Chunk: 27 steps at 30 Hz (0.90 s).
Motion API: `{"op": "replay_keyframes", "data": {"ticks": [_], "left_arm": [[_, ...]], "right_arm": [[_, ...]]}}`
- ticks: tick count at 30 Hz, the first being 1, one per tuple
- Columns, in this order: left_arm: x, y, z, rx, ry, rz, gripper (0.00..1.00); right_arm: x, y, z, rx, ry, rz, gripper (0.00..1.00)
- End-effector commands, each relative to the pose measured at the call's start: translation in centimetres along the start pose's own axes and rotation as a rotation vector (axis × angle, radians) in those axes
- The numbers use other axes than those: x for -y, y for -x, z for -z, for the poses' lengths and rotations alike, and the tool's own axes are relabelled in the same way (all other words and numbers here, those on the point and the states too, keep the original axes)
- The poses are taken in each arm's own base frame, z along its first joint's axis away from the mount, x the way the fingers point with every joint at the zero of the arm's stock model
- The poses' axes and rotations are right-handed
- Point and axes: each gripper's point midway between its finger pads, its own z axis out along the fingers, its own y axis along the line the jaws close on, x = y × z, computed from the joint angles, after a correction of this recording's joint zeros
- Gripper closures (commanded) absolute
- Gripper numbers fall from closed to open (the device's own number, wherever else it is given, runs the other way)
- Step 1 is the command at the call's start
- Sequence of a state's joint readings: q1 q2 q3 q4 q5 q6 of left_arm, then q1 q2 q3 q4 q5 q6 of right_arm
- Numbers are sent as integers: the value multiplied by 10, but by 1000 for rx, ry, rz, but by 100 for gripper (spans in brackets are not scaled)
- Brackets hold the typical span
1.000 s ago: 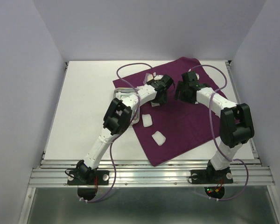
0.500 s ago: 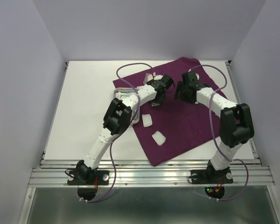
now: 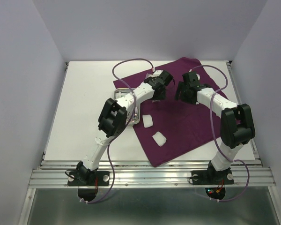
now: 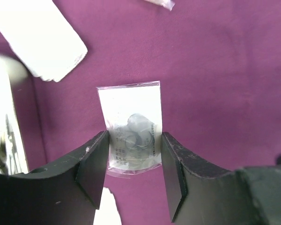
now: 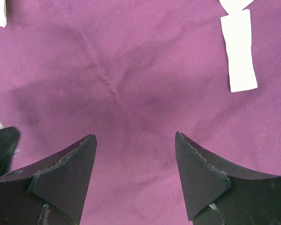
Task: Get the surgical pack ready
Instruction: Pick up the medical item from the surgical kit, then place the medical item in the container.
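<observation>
The dark-purple cloth (image 3: 187, 126) lies spread at the table's middle right. The steel tray (image 3: 118, 92) sits at its left edge, mostly hidden under my left arm. Two white gauze squares (image 3: 147, 121) (image 3: 159, 138) rest on the near part of the cloth. My left gripper (image 3: 158, 93) (image 4: 134, 136) is over the cloth's far part, with a finger pressed on each side edge of a clear packet (image 4: 131, 108). My right gripper (image 3: 181, 93) (image 5: 136, 140) hangs just to its right, open over bare cloth. Scissors and forceps cannot be made out.
A white gauze piece (image 4: 37, 37) lies just beyond the packet. The tray's edge (image 4: 4, 131) shows at the left of the left wrist view. A white strip (image 5: 239, 51) lies on the cloth ahead of my right gripper. Purple cables loop over both arms.
My left gripper's jaws have narrowed onto the clear packet and the gripper has shifted toward the back of the cloth; its elbow swung left. The right arm has not moved.
</observation>
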<state>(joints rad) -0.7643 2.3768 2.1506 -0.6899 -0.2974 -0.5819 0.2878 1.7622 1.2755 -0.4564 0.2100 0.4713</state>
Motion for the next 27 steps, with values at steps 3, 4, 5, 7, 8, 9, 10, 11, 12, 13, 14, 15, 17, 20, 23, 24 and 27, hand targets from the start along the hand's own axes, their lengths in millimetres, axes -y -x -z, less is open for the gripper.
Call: {"op": "replay_keyframes", "data": {"ticks": [3,4,5,7,8,9,10,11,12,13,14,15,17,20,23,24,27], "left_arm": [[-5,38,52,113,-17,7,46],[-11,40,53,125,7,4,46],[-15,41,56,132,18,0,46],[-21,47,67,159,28,-6,46],[-28,44,67,159,53,-28,46],[-33,44,69,166,61,-35,46],[-37,50,80,189,60,-33,46],[-45,40,77,172,81,-62,46],[-49,45,89,198,73,-56,46],[-54,43,91,199,75,-62,46],[-67,34,84,182,97,-80,46],[-73,36,93,194,93,-75,46],[-90,23,88,165,115,-88,46],[-114,23,84,151,137,-87,46],[-130,25,75,132,144,-93,46],[-132,25,72,127,147,-91,46],[-142,27,58,102,164,-84,45]], "right_arm": [[-1,14,13,52,10,-15,27],[-1,14,14,53,11,-15,27],[-1,15,14,57,11,-16,27],[-1,16,15,59,10,-15,27],[0,15,15,58,6,-15,27],[0,16,15,60,8,-15,27],[0,17,15,61,6,-15,27],[0,17,15,62,7,-15,27],[0,16,15,61,6,-15,27],[0,17,15,62,7,-15,27],[0,16,14,60,6,-14,27],[0,15,14,57,4,-12,27],[0,16,14,59,7,-13,27],[-1,14,13,51,9,-14,27],[-2,13,12,45,13,-15,27],[-2,13,11,46,12,-18,27],[-2,15,13,53,12,-18,27]]}}
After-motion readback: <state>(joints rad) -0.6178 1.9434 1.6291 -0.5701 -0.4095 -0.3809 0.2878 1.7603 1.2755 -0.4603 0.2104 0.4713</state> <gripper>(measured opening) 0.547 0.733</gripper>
